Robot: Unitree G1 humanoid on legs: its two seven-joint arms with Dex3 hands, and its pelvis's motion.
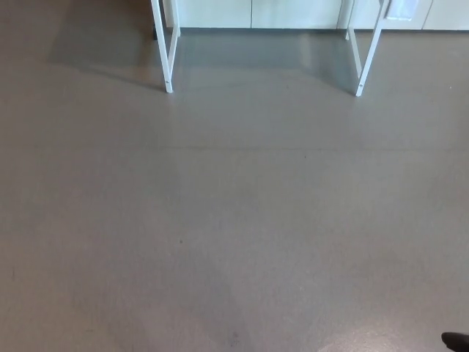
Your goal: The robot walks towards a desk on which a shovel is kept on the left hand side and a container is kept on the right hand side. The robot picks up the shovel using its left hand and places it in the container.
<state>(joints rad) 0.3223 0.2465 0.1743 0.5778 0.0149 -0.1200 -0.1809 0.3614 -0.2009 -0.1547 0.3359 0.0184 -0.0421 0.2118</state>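
Of the right hand [456, 341], only a small black tip, poking in at the bottom right corner of the head view, cut off by the frame edge. Too little on show to tell whether open or closed, or even to be sure of a hand rather than another part of the robot. Touching nothing. Left hand out of view, so no telling its state either.

Across nearly the whole view, a smooth, dull grey-brown floor [234, 220], with a faint dark speck [181, 240] left of centre and another smudge [234, 337] near the bottom edge. Slightly paler patch of floor low on the right, just beside the black tip.

At the top, well apart from the black tip, two white metal leg frames of the desk: the left leg frame [168, 59] upright, made of two thin bars joined near the foot; the right leg frame [366, 51] leaning a little in the picture, its foot on the floor. Between them, a cooler, greyer band of shadow [264, 55] on the floor. Behind the legs, pale cream panels [293, 11] along the top edge, split by thin vertical seams.

Desk top above the frame edge, so shovel and container both out of view; cannot tell where either lies.
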